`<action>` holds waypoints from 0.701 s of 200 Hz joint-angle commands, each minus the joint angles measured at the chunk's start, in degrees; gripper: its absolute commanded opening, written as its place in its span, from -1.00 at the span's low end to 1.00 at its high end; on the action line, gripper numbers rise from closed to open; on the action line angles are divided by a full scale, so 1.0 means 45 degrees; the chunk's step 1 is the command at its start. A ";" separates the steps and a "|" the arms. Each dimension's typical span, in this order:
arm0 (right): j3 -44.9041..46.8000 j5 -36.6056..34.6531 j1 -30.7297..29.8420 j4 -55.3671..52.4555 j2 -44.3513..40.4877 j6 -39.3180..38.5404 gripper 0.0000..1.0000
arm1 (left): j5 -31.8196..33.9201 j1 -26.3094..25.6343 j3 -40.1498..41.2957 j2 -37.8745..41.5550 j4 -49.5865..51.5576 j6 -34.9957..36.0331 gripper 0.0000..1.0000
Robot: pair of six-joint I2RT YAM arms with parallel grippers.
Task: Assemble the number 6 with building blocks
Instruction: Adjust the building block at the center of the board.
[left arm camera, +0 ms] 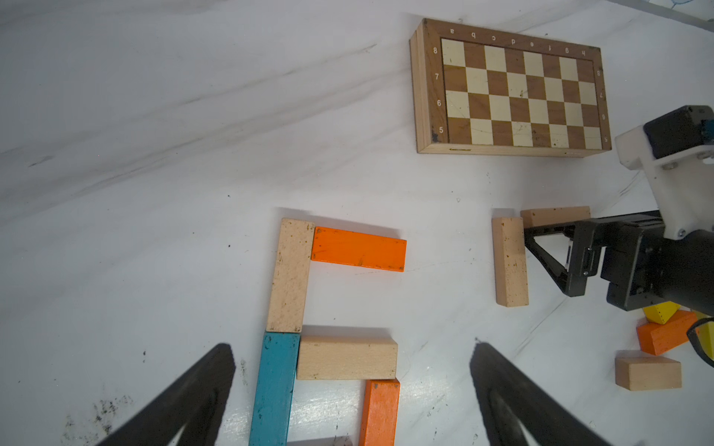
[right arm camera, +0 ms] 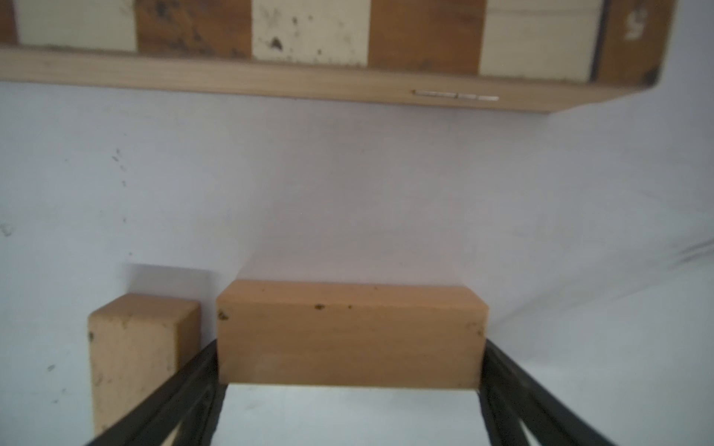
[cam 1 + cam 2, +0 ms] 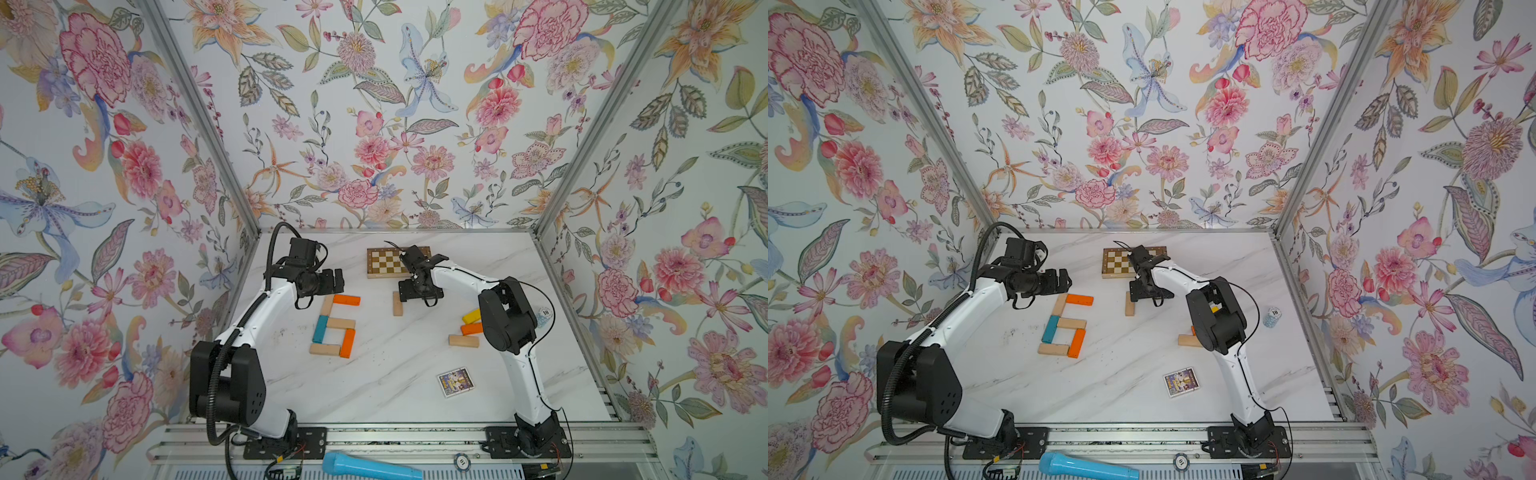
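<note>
Six building blocks lie in a 6 shape left of centre: a pale bar (image 3: 327, 304), an orange bar (image 3: 346, 299), a teal bar (image 3: 320, 328), a pale middle bar (image 3: 340, 323), an orange bar (image 3: 347, 343) and a pale bottom bar (image 3: 324, 349). My left gripper (image 3: 340, 279) hovers open just behind the shape, nothing between its fingers (image 1: 204, 386). My right gripper (image 2: 349, 363) is low near the chessboard, jaws wide, one finger at each end of a pale block (image 2: 349, 332) lying on the table. Another pale block (image 3: 397, 304) lies beside it.
Spare yellow (image 3: 471, 316), orange (image 3: 471, 329) and pale (image 3: 464, 340) blocks lie by the right arm's elbow. A chessboard (image 3: 386, 262) sits at the back. A card box (image 3: 454, 381) lies front right, chips (image 3: 1272, 318) far right, and a blue microphone (image 3: 370, 467) on the front rail.
</note>
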State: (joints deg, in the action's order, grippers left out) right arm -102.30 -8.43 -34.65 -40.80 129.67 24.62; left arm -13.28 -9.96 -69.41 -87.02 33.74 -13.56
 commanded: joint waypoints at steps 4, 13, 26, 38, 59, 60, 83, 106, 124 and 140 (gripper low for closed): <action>-0.0134 0.0399 0.0105 -0.0073 -0.0791 -0.0394 0.98 | -0.0096 -0.0151 0.0015 -0.0192 0.0022 0.0029 0.98; -0.0202 0.0607 0.0126 -0.0074 -0.0979 -0.0384 0.98 | -0.0114 -0.0152 0.0007 -0.0230 0.0037 0.0027 0.98; -0.0318 0.0844 0.0159 -0.0075 -0.1282 -0.0352 0.98 | -0.0079 -0.0176 0.0004 -0.0249 0.0041 0.0041 0.98; -0.0434 0.1104 0.0180 -0.0048 -0.1571 -0.0335 0.98 | -0.0028 -0.0213 0.0032 -0.0288 0.0080 0.0045 0.98; -0.0363 0.1478 0.0213 0.0213 -0.2253 -0.0260 0.98 | 0.0113 -0.0359 0.0024 -0.0365 0.0135 0.0009 0.98; -0.0348 0.1509 0.0217 0.0235 -0.2301 -0.0258 0.98 | 0.0116 -0.0379 0.0029 -0.0376 0.0137 -0.0002 0.98; 0.0801 0.1867 0.0492 0.1346 -0.3586 0.0025 0.96 | 0.0080 -0.0697 0.0009 -0.0467 0.0105 -0.0202 0.89; 0.2693 0.2073 0.1254 0.2647 -0.4972 0.0392 0.81 | 0.0344 -0.1447 -0.0323 -0.1098 0.0328 -0.0417 0.51; 0.4342 0.2537 0.1933 0.3794 -0.5907 0.0592 0.60 | 0.0276 -0.2144 -0.0764 -0.1588 0.0527 -0.0835 0.14; 0.5863 0.3225 0.2591 0.4981 -0.6586 0.0823 0.42 | 0.0301 -0.2855 -0.1331 -0.2164 0.0628 -0.1278 -0.08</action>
State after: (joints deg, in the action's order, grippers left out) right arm -84.14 1.87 -26.74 -26.44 102.56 26.28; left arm -12.75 -18.90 -71.24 -93.65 34.65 -16.21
